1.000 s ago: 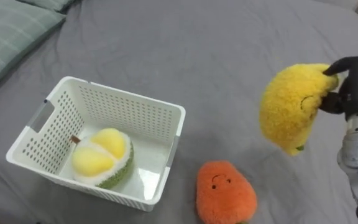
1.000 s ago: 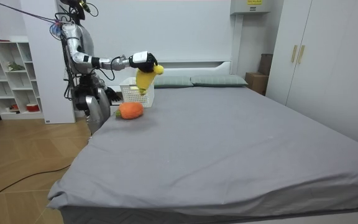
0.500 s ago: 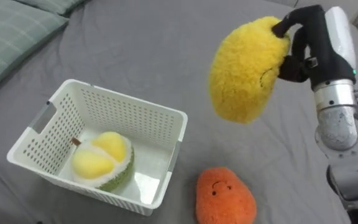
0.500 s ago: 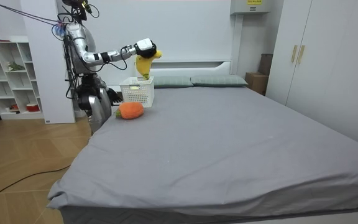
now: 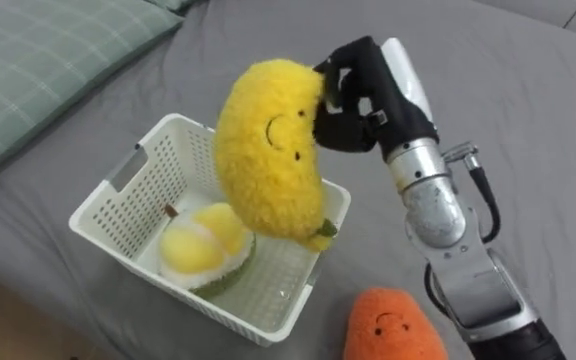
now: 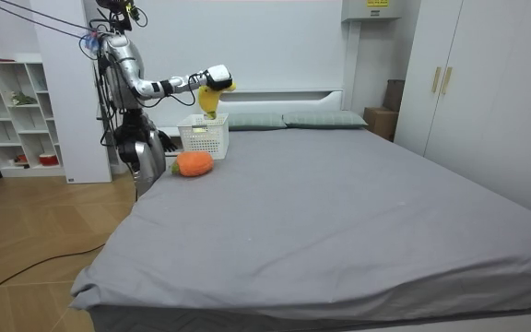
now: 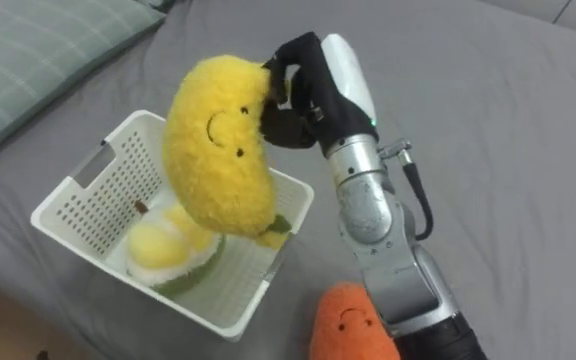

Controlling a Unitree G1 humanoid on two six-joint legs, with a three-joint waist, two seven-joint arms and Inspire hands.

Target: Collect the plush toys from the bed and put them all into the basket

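We are pinching the yellow toy [image 5: 268, 150] in our curled right hand [image 5: 356, 100], hovering it over the basket [image 5: 126, 190] so it drops inside.

My right arm comes in from the lower right, the forearm rising to a silver wrist. My right hand [image 5: 356, 100] is held high, its white back turned up and to the right, the palm facing left. Its black fingers [image 5: 340, 58] curl over the top of a yellow plush toy [image 5: 268, 150] and the thumb closes in beneath them, gripping it firmly. In the room view I stand upright, my right arm reaching out about level from the shoulder, my left hand [image 6: 162, 140] low by my hip.
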